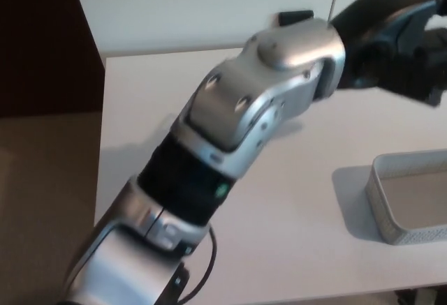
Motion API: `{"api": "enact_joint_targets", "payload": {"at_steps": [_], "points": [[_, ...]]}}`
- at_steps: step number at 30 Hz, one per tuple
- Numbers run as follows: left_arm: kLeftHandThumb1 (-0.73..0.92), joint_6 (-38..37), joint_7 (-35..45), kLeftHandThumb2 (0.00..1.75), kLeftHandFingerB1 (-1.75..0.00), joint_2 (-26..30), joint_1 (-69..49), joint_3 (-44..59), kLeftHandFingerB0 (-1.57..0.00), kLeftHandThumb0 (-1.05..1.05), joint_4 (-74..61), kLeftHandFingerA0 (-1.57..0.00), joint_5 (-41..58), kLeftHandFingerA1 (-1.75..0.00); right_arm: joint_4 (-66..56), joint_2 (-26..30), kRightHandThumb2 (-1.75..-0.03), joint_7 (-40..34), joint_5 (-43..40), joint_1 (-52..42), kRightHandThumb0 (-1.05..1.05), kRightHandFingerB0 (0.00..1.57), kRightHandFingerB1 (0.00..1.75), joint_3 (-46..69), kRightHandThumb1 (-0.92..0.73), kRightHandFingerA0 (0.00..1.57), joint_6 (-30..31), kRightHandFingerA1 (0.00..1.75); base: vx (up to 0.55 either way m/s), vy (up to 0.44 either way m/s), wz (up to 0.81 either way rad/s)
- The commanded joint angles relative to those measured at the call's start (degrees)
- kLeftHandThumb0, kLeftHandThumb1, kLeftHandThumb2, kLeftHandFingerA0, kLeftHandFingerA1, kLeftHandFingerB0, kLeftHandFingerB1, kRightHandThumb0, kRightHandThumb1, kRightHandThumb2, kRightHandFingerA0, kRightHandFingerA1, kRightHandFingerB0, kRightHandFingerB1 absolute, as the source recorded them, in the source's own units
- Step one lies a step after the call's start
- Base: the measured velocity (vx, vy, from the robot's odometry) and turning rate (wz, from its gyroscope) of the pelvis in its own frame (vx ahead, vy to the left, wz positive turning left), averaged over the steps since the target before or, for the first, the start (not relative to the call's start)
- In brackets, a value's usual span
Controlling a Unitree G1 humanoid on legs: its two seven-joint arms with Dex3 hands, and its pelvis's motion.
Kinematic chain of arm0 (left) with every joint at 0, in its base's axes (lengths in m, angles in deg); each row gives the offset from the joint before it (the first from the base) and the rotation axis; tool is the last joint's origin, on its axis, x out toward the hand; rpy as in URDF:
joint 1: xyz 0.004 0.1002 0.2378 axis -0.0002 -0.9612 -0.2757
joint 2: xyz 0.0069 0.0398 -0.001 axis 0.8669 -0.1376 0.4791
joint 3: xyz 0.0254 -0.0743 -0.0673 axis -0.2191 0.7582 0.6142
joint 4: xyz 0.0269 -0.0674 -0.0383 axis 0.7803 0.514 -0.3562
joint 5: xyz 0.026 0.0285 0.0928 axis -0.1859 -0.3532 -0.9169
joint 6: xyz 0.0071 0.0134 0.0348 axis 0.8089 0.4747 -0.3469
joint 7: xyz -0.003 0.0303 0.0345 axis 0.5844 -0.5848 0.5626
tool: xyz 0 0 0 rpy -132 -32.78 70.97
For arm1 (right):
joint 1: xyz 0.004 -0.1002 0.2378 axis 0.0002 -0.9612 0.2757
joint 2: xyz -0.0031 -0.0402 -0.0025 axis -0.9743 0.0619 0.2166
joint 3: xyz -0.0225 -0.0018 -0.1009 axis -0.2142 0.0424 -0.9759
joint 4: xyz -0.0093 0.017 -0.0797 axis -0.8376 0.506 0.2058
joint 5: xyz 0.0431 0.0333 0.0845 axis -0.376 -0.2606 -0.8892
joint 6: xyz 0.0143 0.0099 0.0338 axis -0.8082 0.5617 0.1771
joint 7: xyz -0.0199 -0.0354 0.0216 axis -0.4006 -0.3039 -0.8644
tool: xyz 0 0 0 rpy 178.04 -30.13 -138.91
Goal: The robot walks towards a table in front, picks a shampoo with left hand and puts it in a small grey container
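Left arm stretched across the white table [300, 221], hand at the far right edge, shampoo unseen.

The left forearm [265, 102] runs diagonally from lower left to upper right, and the black left hand [401, 47] is blurred at the frame's edge, so one cannot tell whether it is spread, clenched or grasping anything. No shampoo bottle shows; it may be hidden by the hand or lie outside the view. The small grey container [391, 204] stands empty at the near right, well apart from the hand. To do this step well, the robot should probably first get a firm hold on the bottle, then bring it above the container's opening, clear of the rim.
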Motion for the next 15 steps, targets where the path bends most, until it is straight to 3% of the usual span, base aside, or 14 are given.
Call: {"api": "enact_joint_targets", "payload": {"at_steps": [1, 6, 7, 9, 10, 12, 13, 14, 15], "points": [[0.46, 12.1, 3.5, 0.94, -0.09, 6.5, -15.6, 1.8, -0.01, -0.85, -28.9, -0.01, 14.4, -0.09, 0.3, 1.1, -0.61, 0.2, -0.8, -0.2, -0.24, 0.50, 0.42, 1.4, -0.74, 0.61, 1.6, 0.48, 0.00, 0.000, 0.00], [0.50, 12.0, 7.4, 0.96, -0.07, 18.8, -27.0, 11.9, 0.00, -0.88, -43.9, 0.00, 20.7, -0.14, 0.9, 1.6, -0.61, 0.8, -1.3, -0.4, -0.25, 0.52, 0.44, 2.1, -0.73, 0.61, 1.1, 0.49, 0.00, 0.000, 0.00], [0.50, 10.1, 10.5, 0.98, -0.09, 23.7, -32.8, 16.8, -0.02, -0.88, -48.6, -0.02, 23.2, -0.17, 1.1, 1.8, -0.61, 0.8, -1.8, -1.0, -0.25, 0.51, 0.44, 2.6, -0.73, 0.60, 0.8, 0.50, 0.00, 0.000, 0.00], [0.52, 8.5, 13.3, 0.97, -0.13, 27.7, -37.7, 21.1, -0.05, -0.88, -51.5, -0.07, 24.6, -0.17, 1.3, 2.1, -0.61, 0.9, -1.8, -1.1, -0.25, 0.51, 0.44, 2.8, -0.73, 0.61, 0.9, 0.49, 0.00, 0.000, 0.00], [0.54, 7.5, 14.9, 0.98, -0.10, 29.8, -40.7, 23.7, 0.00, -0.94, -52.8, -0.11, 25.1, -0.15, 1.5, 2.2, -0.61, 1.0, -2.0, -1.1, -0.25, 0.50, 0.43, 3.1, -0.74, 0.61, 1.3, 0.49, 0.00, 0.000, 0.00], [0.51, 5.8, 17.2, 0.95, -0.17, 33.0, -47.2, 28.3, -0.03, -0.90, -55.6, -0.11, 25.7, -0.24, 1.7, 2.1, -0.61, 1.1, -2.1, -1.5, -0.23, 0.50, 0.43, 3.3, -0.74, 0.60, 1.3, 0.49, 0.00, 0.000, 0.00], [0.64, 3.8, 21.2, 0.60, -0.27, 35.2, -56.0, 33.6, -0.01, -0.99, -57.9, -0.09, 26.8, -0.29, 1.8, 2.2, -0.61, 1.4, -2.5, -2.0, -0.23, 0.50, 0.44, 3.9, -0.73, 0.59, 1.0, 0.50, 0.00, 0.000, 0.00], [0.50, 1.5, 23.6, 0.95, -0.14, 35.5, -61.9, 36.2, -0.03, -0.89, -59.1, -0.04, 26.2, -0.32, 2.0, 2.6, -0.61, 1.4, -2.3, -2.5, -0.24, 0.51, 0.44, 3.8, -0.73, 0.61, 0.9, 0.49, 0.00, 0.000, 0.00], [0.53, -0.8, 25.6, 0.97, -0.14, 35.3, -65.8, 37.8, -0.03, -0.92, -59.5, -0.03, 25.3, -0.36, 2.2, 2.8, -0.61, 1.2, -2.2, -2.7, -0.24, 0.52, 0.44, 3.8, -0.73, 0.62, 0.9, 0.50, 0.00, 0.000, 0.00]]}}
